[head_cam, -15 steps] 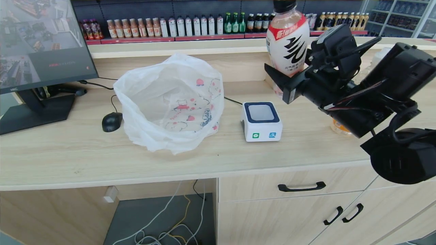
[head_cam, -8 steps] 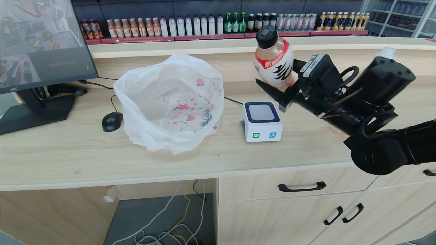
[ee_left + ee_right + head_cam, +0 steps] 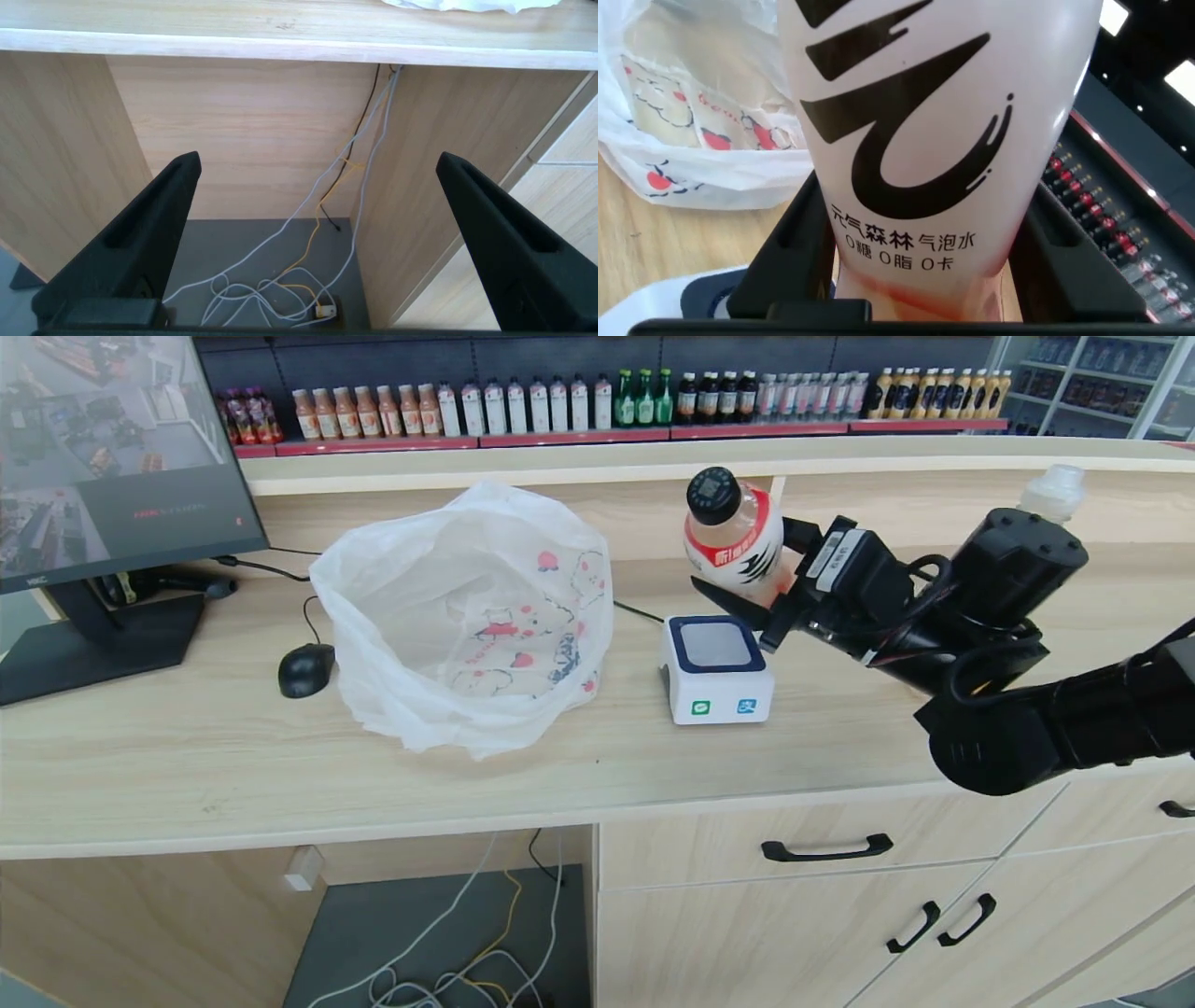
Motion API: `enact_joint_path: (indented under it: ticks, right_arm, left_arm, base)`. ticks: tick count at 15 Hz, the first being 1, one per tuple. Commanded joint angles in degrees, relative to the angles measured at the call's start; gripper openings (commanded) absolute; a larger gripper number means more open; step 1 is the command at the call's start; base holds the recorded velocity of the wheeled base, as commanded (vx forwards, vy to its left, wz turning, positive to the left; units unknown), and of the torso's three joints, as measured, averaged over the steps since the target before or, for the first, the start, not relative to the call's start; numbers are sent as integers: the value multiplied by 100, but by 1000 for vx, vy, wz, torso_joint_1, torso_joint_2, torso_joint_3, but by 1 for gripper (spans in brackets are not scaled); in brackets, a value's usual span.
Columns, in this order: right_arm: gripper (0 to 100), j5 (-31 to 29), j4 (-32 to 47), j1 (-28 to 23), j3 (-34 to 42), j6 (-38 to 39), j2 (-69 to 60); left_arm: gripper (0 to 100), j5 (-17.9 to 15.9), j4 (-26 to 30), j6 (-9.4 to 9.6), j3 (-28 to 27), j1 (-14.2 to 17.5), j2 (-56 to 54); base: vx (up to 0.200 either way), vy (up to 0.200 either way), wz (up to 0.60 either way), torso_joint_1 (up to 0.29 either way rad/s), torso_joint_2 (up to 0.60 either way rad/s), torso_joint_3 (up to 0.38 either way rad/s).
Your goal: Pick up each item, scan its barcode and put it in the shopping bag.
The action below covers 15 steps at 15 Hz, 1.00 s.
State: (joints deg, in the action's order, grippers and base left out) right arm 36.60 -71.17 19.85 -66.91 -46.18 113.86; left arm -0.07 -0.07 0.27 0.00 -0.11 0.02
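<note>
thin plastic bag (image 3: 462, 616), wood-grain counter (image 3: 187, 747)

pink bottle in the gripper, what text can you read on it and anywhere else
"0糖 0脂 0卡": lower label of the pale pink plastic drink bottle.
"气泡水": line above it, after the brand name.
Characters on its red band: too small to read.
Print on the black monitor and the row of shelf bottles: too blurred.
On the white box scanner: two small icons, no words.

Pale wood tabletop (image 3: 187, 756), black-handled drawers (image 3: 709, 854) below the right jaws, bottle shelves (image 3: 560, 439) along the dark wall (image 3: 373, 357) beyond them, cables (image 3: 271, 299) on the grey floor (image 3: 373, 915).
</note>
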Motion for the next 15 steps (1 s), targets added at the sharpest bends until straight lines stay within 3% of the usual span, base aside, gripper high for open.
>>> enact_joint_path:
  ticks: [1, 15]
  right_arm:
    - [0, 111, 15, -7, -155, -23, 224]
    - [0, 928, 42, -341, -340, -207, 470]
  left_arm:
    - [100, -1, -1, 0, 0, 2, -2]
    - [100, -1, -1, 0, 0, 2, -2]
  base:
    - [0, 0, 0, 0, 0, 0]
    - [0, 0, 0, 0, 0, 0]
